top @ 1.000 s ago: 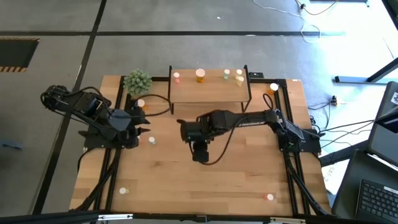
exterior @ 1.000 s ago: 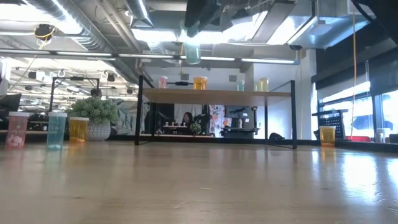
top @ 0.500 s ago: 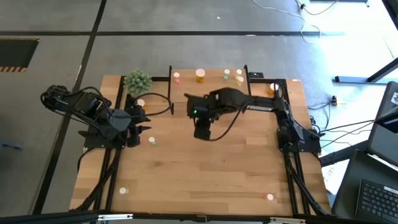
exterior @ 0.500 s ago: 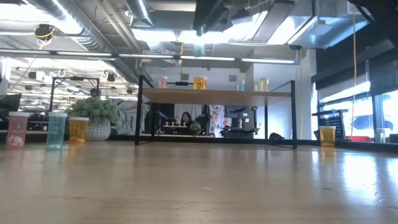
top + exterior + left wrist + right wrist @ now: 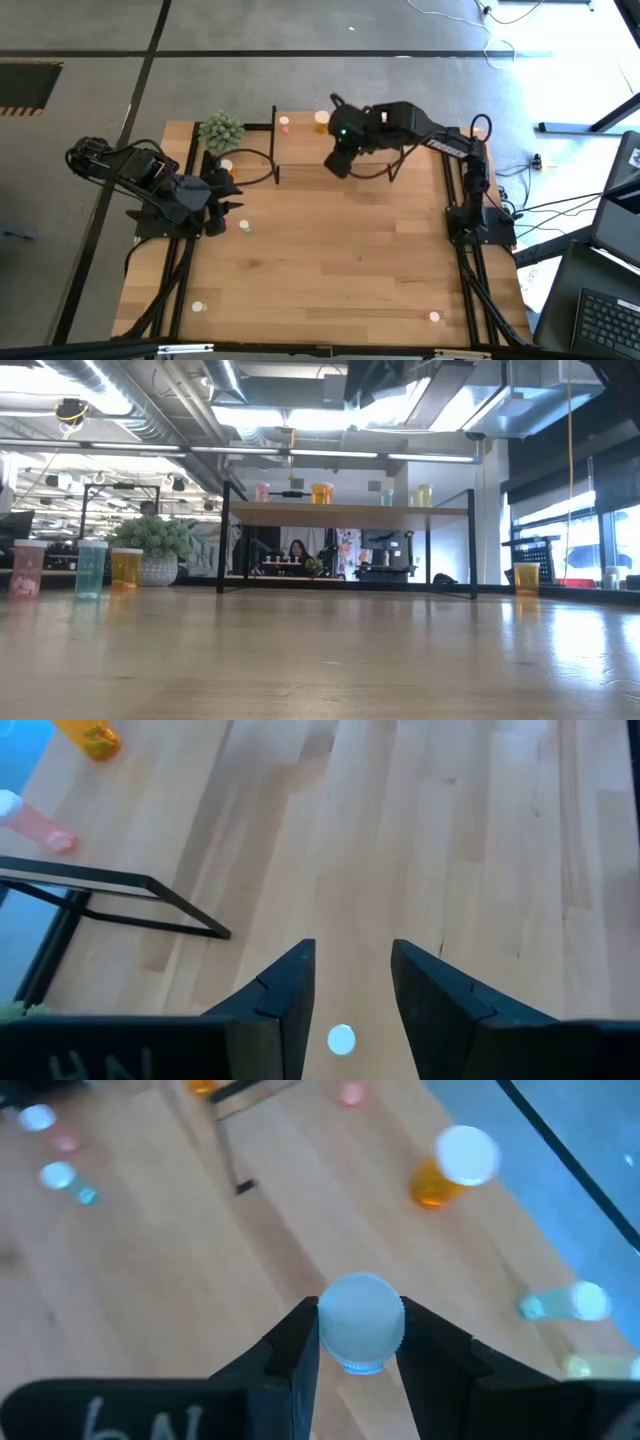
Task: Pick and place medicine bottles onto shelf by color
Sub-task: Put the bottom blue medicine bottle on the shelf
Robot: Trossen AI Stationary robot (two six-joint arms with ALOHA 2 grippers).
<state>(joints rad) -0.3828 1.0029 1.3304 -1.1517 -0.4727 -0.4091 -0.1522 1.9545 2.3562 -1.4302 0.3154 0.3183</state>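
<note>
The light-wood shelf on a thin black frame (image 5: 300, 148) is standing at the far side of the wooden worktop (image 5: 330, 270). Well in front of the shelf, near the front edge, two small pale-capped bottles are standing: one to the left (image 5: 198, 307) and one pink-red to the right (image 5: 433, 317). Left of the shelf, the left tool (image 5: 349, 982) is hanging high, its fingers parted and holding nothing, with a small pale cap (image 5: 342, 1039) between the tips. The right tool (image 5: 358, 1342) is hanging above the shelf, gripping a small pale-capped bottle (image 5: 360, 1324). On the shelf, a pink bottle (image 5: 285, 123) and a bigger orange bottle (image 5: 321, 120) are standing at the far edge. A spiky green potted plant (image 5: 221, 131) is sitting just left of the shelf.
</note>
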